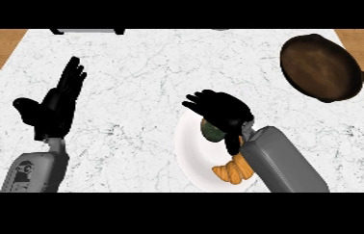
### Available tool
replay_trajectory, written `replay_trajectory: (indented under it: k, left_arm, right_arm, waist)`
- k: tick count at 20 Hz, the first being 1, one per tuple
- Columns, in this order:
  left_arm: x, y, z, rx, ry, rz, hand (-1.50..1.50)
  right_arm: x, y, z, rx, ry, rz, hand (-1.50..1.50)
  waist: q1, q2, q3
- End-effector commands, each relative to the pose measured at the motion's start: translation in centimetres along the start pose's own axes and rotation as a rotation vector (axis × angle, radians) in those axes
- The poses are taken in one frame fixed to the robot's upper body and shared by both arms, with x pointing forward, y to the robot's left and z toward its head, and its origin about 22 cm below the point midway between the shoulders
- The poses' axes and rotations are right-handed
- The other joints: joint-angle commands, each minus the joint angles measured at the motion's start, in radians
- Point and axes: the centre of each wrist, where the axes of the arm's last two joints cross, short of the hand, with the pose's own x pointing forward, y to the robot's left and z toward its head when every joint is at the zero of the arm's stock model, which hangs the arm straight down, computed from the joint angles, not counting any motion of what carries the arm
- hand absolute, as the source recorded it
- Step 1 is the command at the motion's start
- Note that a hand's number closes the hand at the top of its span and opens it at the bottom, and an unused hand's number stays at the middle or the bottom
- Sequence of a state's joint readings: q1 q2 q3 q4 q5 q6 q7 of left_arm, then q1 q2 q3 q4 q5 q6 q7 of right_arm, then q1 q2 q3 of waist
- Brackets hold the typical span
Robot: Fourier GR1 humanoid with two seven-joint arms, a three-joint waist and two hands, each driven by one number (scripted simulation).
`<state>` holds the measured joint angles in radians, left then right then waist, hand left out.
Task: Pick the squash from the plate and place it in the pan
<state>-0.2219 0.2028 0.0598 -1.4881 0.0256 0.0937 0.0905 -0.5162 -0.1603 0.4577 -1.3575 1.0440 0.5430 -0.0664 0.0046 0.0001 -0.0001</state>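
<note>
**Ana:** Marble-white and veined, the desk (156, 74) carries a white plate (192, 153) directly under the right robot hand (226, 113). Does that hand have the squash?

**Ben:** Its fingers curl down over a dark green thing, the squash (210, 130), which sits on the plate just beneath the palm, at the thumb side. Only a small patch of it shows, the rest is hidden by the fingers. Whether it is lifted off the plate or resting on it cannot be told.

**Ana:** Which way does its long axis run?

**Ben:** Too little shows to say. The visible part looks rounded, a bit taller than wide.

**Ana:** What else lies near that hand?

**Ben:** An orange croissant (235, 172) on the same plate, behind the hand toward the wrist, partly covered by the grey forearm. The plate's near edge runs off at the lower side of the view.

**Ana:** And the pan?

**Ben:** A dark brown pan (320, 67) lies ahead of the right robot hand and off to its outer side, well apart from it, close to the desk's right edge, where a strip of wood shows. Bare marble lies between the hand and the pan.

**Ana:** The other hand?

**Ben:** The left robot hand (53, 108) rests well apart on the inner side of the right one, fingers straight and pointing up, thumb spread, holding nothing. Open marble lies all around it. A dark object (86, 31) sits at the far edge of the desk beyond it.
</note>
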Motion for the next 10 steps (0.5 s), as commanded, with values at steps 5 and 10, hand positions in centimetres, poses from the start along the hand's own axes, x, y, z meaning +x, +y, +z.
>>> replay_trajectory:
  k: [5, 10]
  left_arm:
    - [-0.4, 0.6, -0.1, -0.010, -0.009, 0.005, 0.00]
    - [1.4, 0.4, -1.1, 0.000, -0.008, -0.007, 0.00]
  right_arm:
    - [-0.1, 0.7, -0.4, 0.051, 0.024, 0.024, -1.50]
    - [-0.8, 1.8, -2.5, 0.082, 0.018, 0.022, -1.50]
  waist:
    - [-0.003, 0.000, 0.000]
    - [-0.001, 0.000, 0.000]
